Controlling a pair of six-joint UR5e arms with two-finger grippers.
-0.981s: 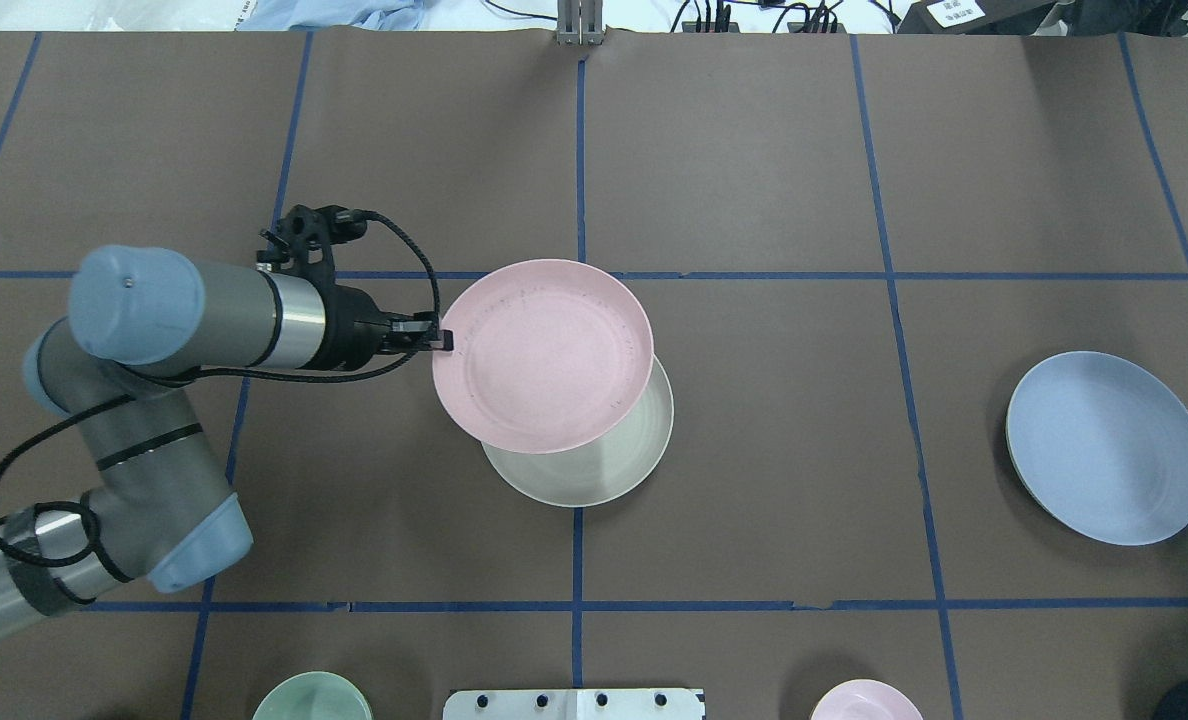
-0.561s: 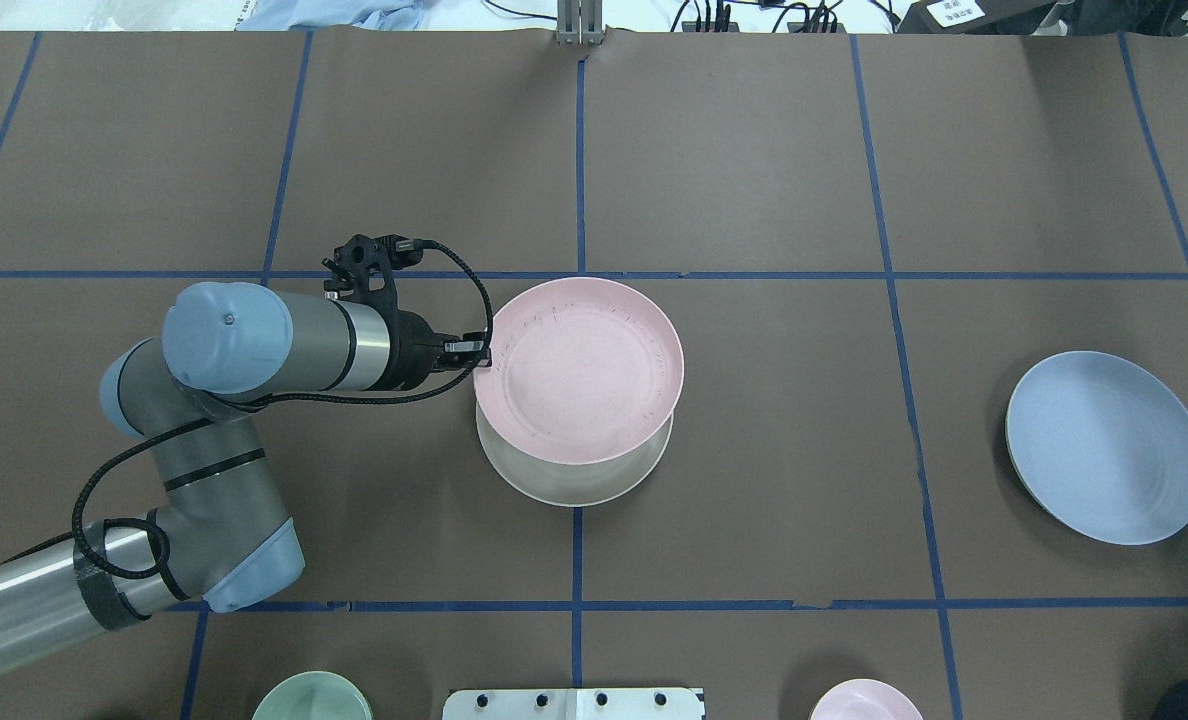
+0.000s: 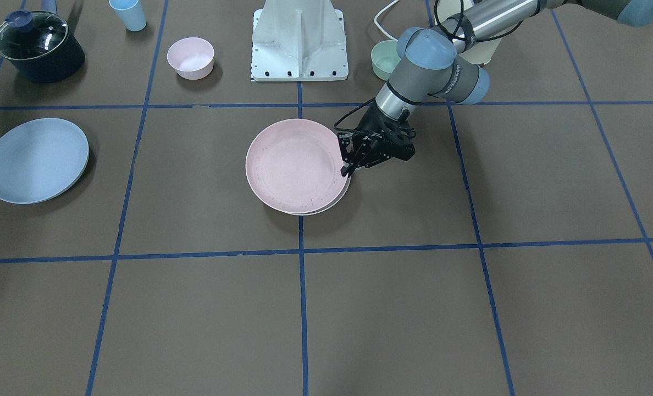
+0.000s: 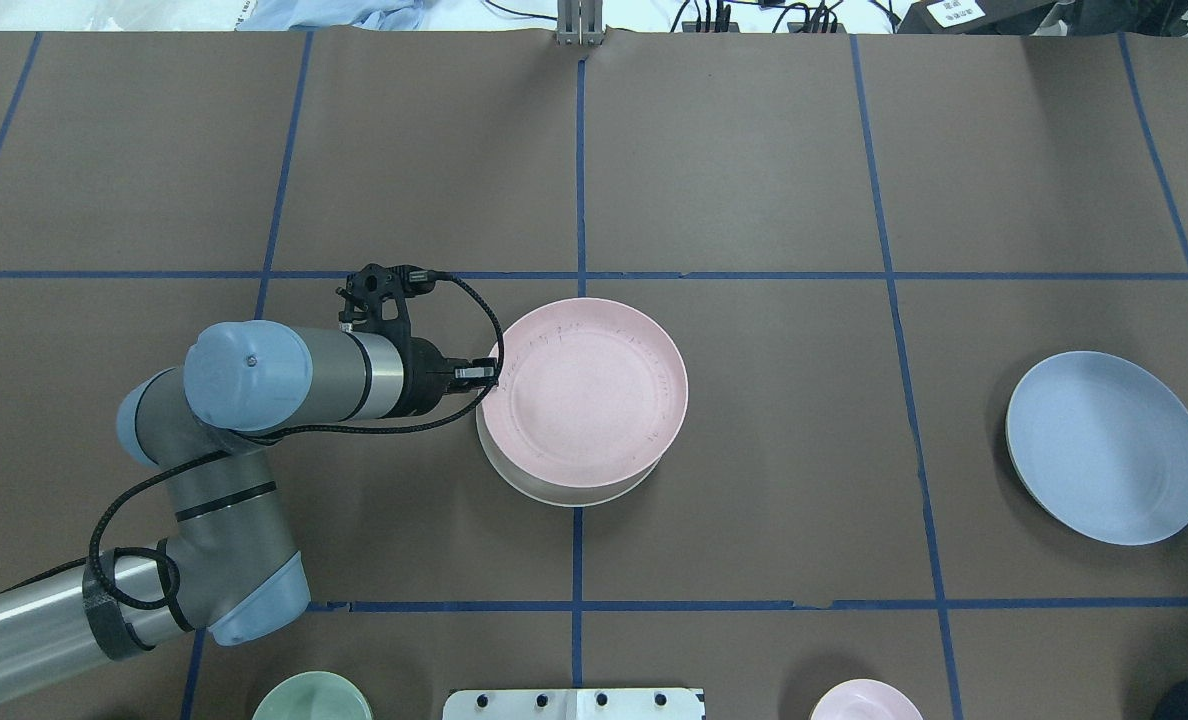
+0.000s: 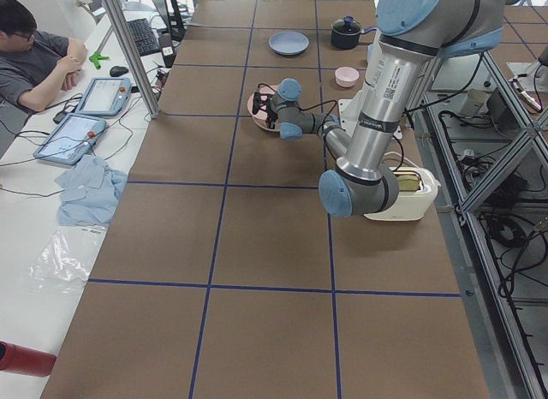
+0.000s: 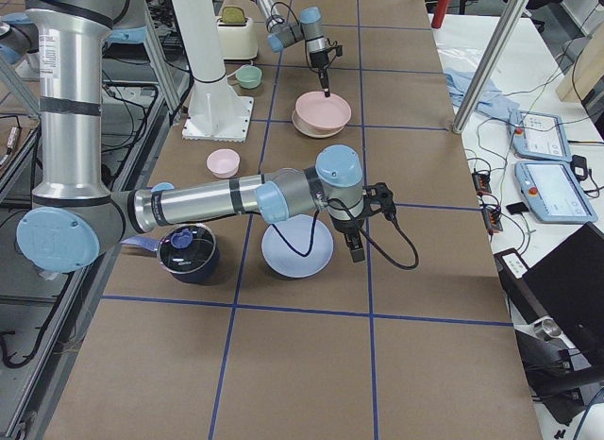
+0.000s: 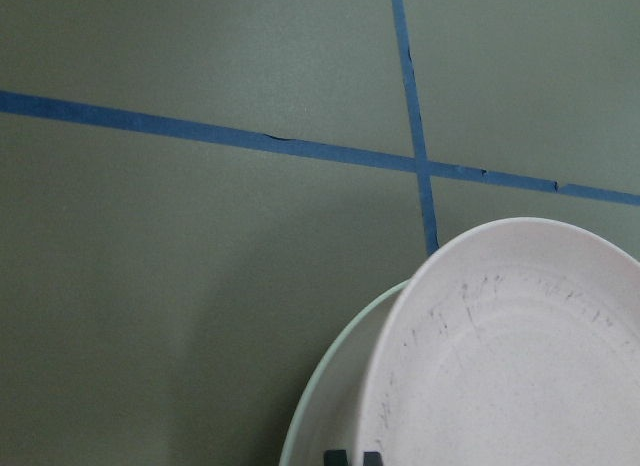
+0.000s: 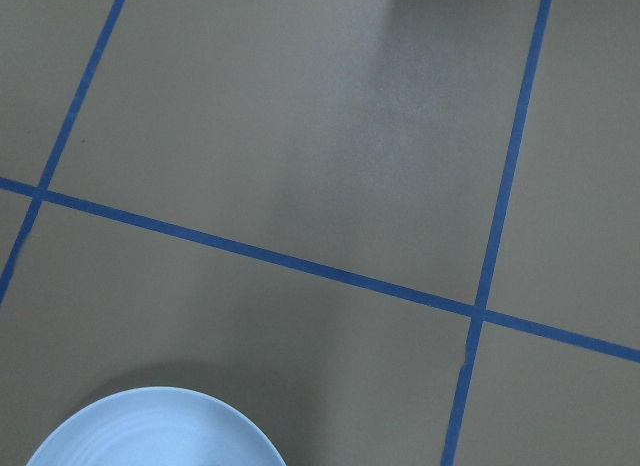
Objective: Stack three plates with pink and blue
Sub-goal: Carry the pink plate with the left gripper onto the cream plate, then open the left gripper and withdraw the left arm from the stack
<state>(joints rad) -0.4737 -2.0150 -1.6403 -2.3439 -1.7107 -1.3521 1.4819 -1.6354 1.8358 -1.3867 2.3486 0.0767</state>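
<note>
My left gripper is shut on the left rim of the pale pink plate. It holds the plate just over the cream-white plate, of which only a near-side crescent shows. In the front view the pink plate covers nearly all of the cream plate. The left wrist view shows the pink plate above the cream rim. The light blue plate lies alone at the right. My right gripper hangs beside the blue plate; I cannot tell whether it is open or shut.
A small green bowl and a small pink bowl sit at the near edge beside the robot base. A dark pot with a glass lid and a blue cup stand near the pink bowl.
My left arm has carried the pink plate to the right and down, so it now covers most of the cream plate. The blue plate has not moved.
</note>
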